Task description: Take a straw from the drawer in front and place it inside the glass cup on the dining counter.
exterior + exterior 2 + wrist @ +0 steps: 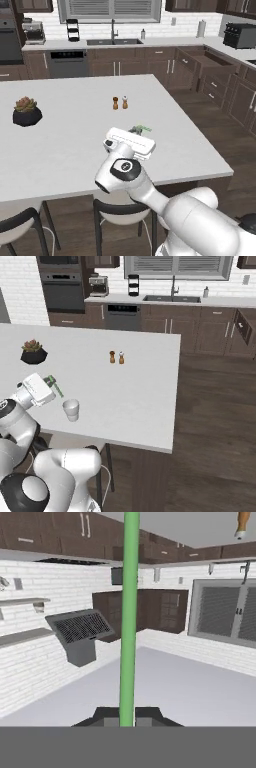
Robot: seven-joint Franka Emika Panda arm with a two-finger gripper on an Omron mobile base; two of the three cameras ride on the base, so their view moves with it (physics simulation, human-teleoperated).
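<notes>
Now pincer [127, 714] tight on straw [129, 622], near glass cup [71, 409].

Two small brown shakers [120, 103] stand side by side near the middle of the white top, and a potted succulent [26, 112] in a dark bowl sits well apart to their left. Along the back wall are a sink faucet [113, 30], a coffee machine [33, 31] and a dishwasher [68, 62], with dark stools [117, 212] below the near edge.

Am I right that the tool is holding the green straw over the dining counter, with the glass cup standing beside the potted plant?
Not quite. The tool does hold the straw over the dining counter, but the glass cup stands near the counter's front edge just below the tool, well apart from the potted plant. The right base view shows this.
</notes>
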